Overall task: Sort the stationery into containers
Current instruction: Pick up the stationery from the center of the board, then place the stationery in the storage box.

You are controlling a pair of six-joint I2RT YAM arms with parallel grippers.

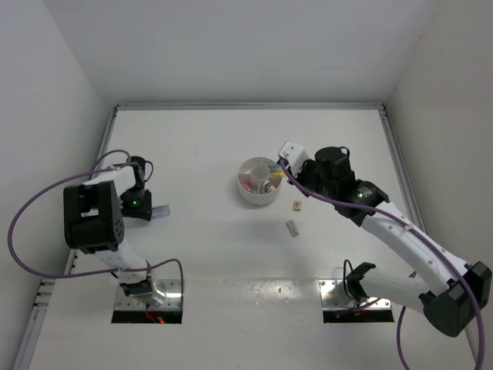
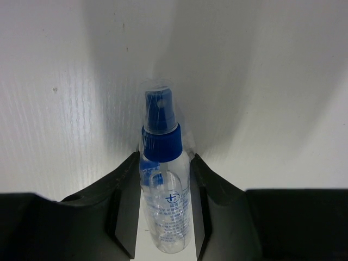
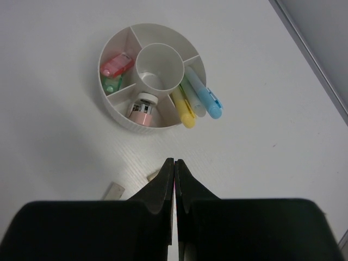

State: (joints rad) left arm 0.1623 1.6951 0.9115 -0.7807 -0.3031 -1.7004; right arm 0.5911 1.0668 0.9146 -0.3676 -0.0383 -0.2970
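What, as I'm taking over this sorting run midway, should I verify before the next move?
1. Left hand closed on the spray bottle: ok, gripped on both sides.
2. Bottle lifted off the table: cannot tell.
3. Right hand shut and empty: ok.
4. Organiser upright, central well free: ok.
5. Tan blocks sorted: not ok, two lie on the table beside the organiser.

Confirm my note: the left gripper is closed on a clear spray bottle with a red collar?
Nearly. The left wrist view shows the collar is blue, not red. The rest holds: the left gripper is closed on the clear spray bottle.
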